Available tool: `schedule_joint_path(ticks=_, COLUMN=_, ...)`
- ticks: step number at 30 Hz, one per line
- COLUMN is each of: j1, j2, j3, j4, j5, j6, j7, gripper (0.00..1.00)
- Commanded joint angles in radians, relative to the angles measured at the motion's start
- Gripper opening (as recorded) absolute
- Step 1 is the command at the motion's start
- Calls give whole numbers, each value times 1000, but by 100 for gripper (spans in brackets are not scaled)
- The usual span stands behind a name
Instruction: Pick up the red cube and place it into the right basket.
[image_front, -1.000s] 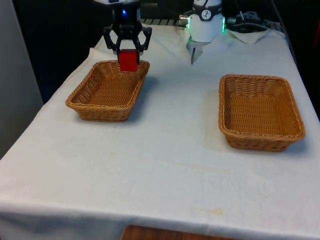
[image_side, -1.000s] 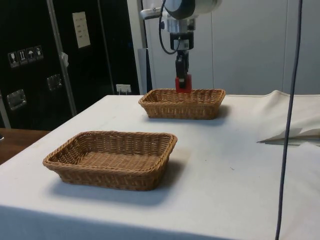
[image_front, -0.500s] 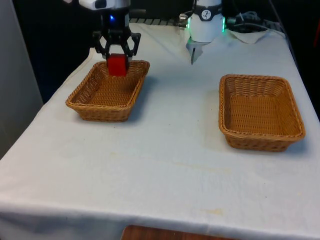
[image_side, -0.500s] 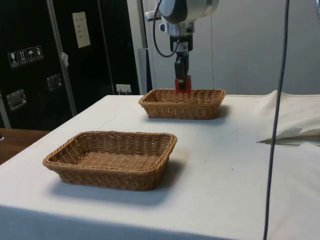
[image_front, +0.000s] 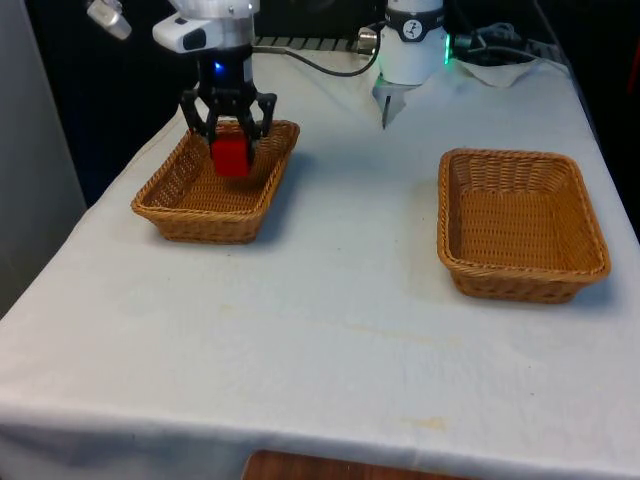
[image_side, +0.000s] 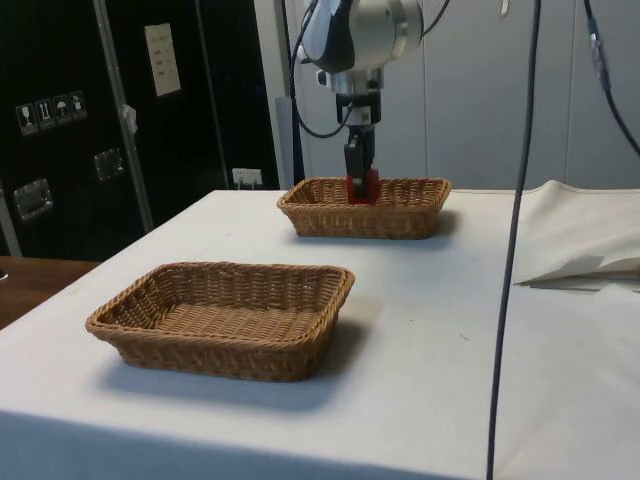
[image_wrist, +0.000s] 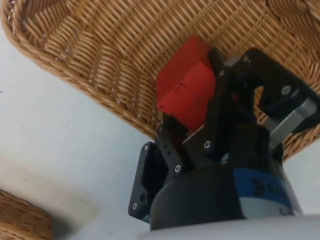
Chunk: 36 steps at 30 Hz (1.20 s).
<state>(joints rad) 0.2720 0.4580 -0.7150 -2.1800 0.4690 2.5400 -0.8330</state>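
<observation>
Front view: gripper (image_front: 229, 135) clamped on the red cube (image_front: 229, 156), hanging over the far half of the basket (image_front: 160, 208) on the front view's left, cube low between the walls, whether clear of the floor is hard to tell; other basket (image_front: 590, 262) sits well apart on the front view's right, nothing in it. Both on the white cloth (image_front: 340, 300). Side view: gripper (image_side: 359, 172) vertical above the far basket (image_side: 325, 219), cube (image_side: 362, 186) down around rim height, inboard of the far wall; near basket (image_side: 200, 357) holds nothing. Wrist view: fingers (image_wrist: 172, 150) pinch the cube (image_wrist: 186, 90) on opposite faces, wicker weave (image_wrist: 100, 45) right under it, rim curving beside, cloth (image_wrist: 45, 130) outside the rim. Judgement: placing step, nearly done. To do it well, come straight down with no sideways drift so the fingers don't catch the wicker wall, let go only when the cube is at or just off the floor so it doesn't bounce or roll, then lift straight up before moving away.
</observation>
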Motion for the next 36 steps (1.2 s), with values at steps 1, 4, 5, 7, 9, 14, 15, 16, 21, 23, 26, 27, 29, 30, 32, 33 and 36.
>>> schedule_joint_path(ticks=1, j1=0, j2=3, j3=0, j4=0, j5=6, j6=0, j7=-2, gripper=2)
schedule_joint_path(ticks=4, j1=-12, j2=14, j3=16, j4=4, j5=40, j6=8, j7=-23, gripper=2)
schedule_joint_path(ticks=5, j1=-13, j2=20, j3=18, j4=4, j5=49, j6=9, j7=-26, gripper=2)
schedule_joint_path(ticks=7, j1=-14, j2=31, j3=21, j4=6, j5=67, j6=9, j7=-33, gripper=2)
schedule_joint_path(ticks=9, j1=-14, j2=50, j3=24, j4=11, j5=97, j6=6, j7=-46, gripper=2)
schedule_joint_path(ticks=14, j1=-5, j2=72, j3=14, j4=22, j5=124, j6=-3, j7=-59, gripper=2)
schedule_joint_path(ticks=15, j1=-4, j2=73, j3=13, j4=23, j5=124, j6=-4, j7=-58, gripper=2)
schedule_joint_path(ticks=16, j1=-3, j2=74, j3=13, j4=24, j5=123, j6=-5, j7=-57, gripper=4)
schedule_joint_path(ticks=21, j1=-1, j2=74, j3=10, j4=25, j5=121, j6=-8, j7=-55, gripper=46)
schedule_joint_path(ticks=23, j1=-1, j2=74, j3=10, j4=25, j5=120, j6=-8, j7=-54, gripper=70)
schedule_joint_path(ticks=26, j1=-1, j2=74, j3=9, j4=25, j5=120, j6=-8, j7=-54, gripper=89)
schedule_joint_path(ticks=27, j1=0, j2=74, j3=9, j4=25, j5=120, j6=-8, j7=-54, gripper=97)
schedule_joint_path(ticks=29, j1=0, j2=74, j3=9, j4=25, j5=119, j6=-9, j7=-53, gripper=100)
schedule_joint_path(ticks=30, j1=0, j2=74, j3=9, j4=25, j5=119, j6=-9, j7=-53, gripper=100)
schedule_joint_path(ticks=32, j1=0, j2=74, j3=9, j4=25, j5=119, j6=-9, j7=-53, gripper=100)
schedule_joint_path(ticks=33, j1=0, j2=75, j3=9, j4=26, j5=119, j6=-9, j7=-53, gripper=100)
schedule_joint_path(ticks=36, j1=7, j2=63, j3=-2, j4=26, j5=107, j6=-17, j7=-50, gripper=100)
